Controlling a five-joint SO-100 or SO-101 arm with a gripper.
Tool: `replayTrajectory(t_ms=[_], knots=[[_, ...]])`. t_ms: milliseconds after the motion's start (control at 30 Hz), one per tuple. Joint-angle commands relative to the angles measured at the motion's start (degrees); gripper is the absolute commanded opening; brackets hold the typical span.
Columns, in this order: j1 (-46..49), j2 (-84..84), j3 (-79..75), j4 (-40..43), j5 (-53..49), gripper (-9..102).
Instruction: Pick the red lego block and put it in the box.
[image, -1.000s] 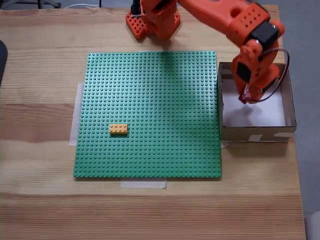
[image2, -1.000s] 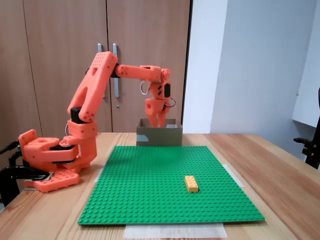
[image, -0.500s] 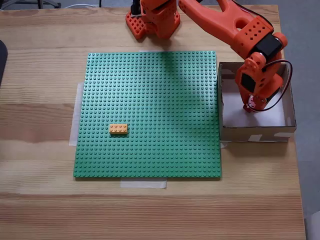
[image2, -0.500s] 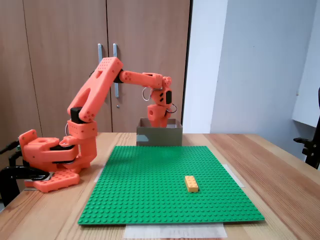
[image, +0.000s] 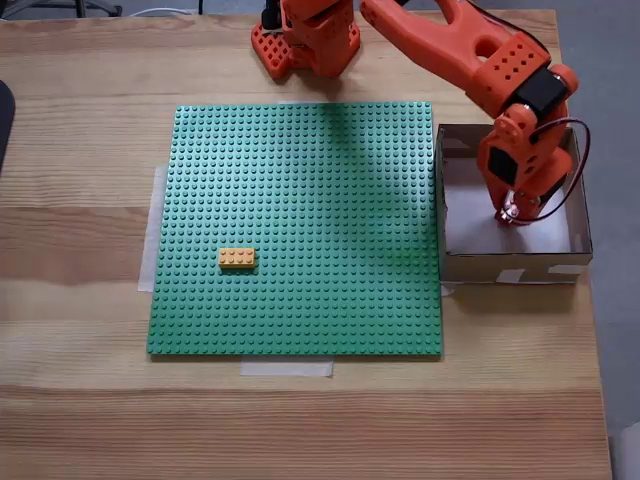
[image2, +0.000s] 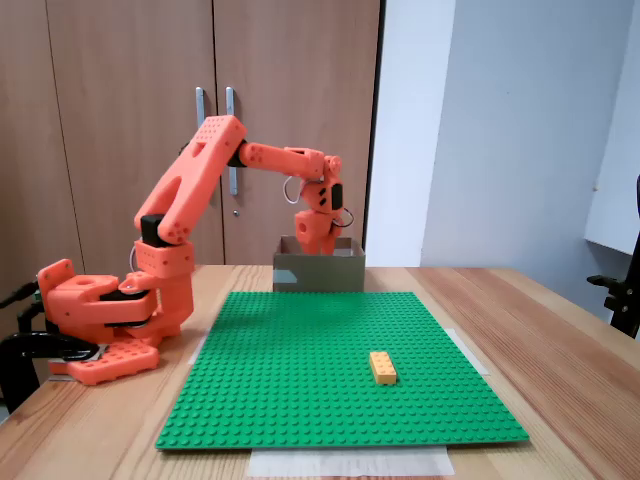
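Compared with a second ago, the arm (image: 470, 50) is reaching slightly lower and further, and its gripper (image: 513, 212) is still sitting down inside the box (image: 510, 268). Going from big to small: the wooden table (image: 80, 400) is carrying the green baseplate (image: 300, 200), and the box is standing just beside the baseplate's right edge in the top view. An orange-yellow brick (image: 237, 258) is lying alone on the baseplate. The claw is clenched, and the red lego block is hidden from me, probably at the fingertips. For a good release, I think the claw should be opening low over the white floor, then rising straight.
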Motion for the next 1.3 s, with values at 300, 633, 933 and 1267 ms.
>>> replayTrajectory(t_ms=[300,633,933,1267], knots=[[-0.44,2.9,-3.87,3.34,-0.44,20],[1.58,22.94,8.79,-2.2,-0.88,19],[5.89,50.19,28.74,-6.33,-3.69,16],[20.3,80.6,48.78,-7.38,-3.6,-1]])
